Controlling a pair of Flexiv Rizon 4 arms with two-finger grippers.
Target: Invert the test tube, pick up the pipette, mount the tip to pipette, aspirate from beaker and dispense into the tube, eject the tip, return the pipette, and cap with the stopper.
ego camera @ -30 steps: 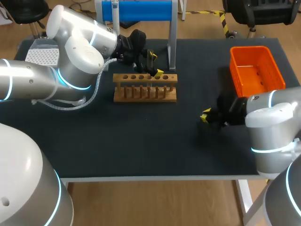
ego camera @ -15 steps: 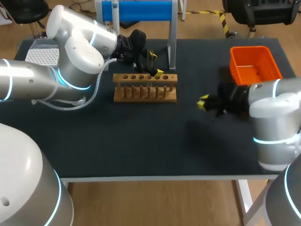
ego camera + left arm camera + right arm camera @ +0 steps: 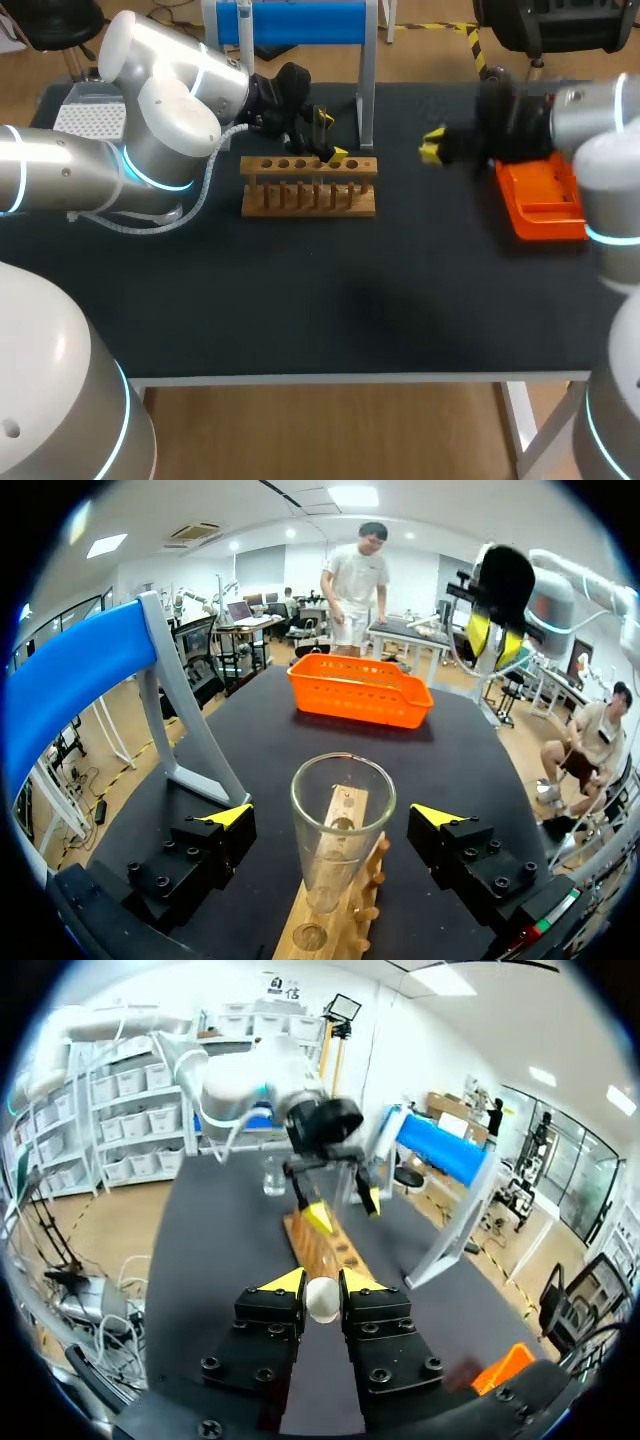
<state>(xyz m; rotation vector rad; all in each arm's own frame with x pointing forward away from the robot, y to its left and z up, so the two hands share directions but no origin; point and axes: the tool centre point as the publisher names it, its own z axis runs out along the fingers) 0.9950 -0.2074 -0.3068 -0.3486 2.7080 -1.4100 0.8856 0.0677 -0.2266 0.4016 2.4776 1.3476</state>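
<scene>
A clear glass test tube (image 3: 338,830) stands mouth up in the wooden rack (image 3: 308,186), between the fingers of my left gripper (image 3: 330,820). The fingers are open and clear of the glass on both sides. In the head view the left gripper (image 3: 330,137) hangs over the rack's back right end. My right gripper (image 3: 322,1282) is shut on a small white stopper (image 3: 322,1302). It hovers at the back right (image 3: 432,148), next to the orange basket (image 3: 545,200), pointing toward the rack (image 3: 325,1245) and the left gripper (image 3: 335,1195).
A blue stand on grey legs (image 3: 300,20) rises behind the rack. A white tip box (image 3: 90,118) sits at the back left, beside my left arm. A small glass vessel (image 3: 268,1175) stands beyond the rack in the right wrist view.
My right gripper has lifted from the front right and swung to the back beside the basket, still holding the stopper. The basket now shows only its front part. The left arm has stayed put.
</scene>
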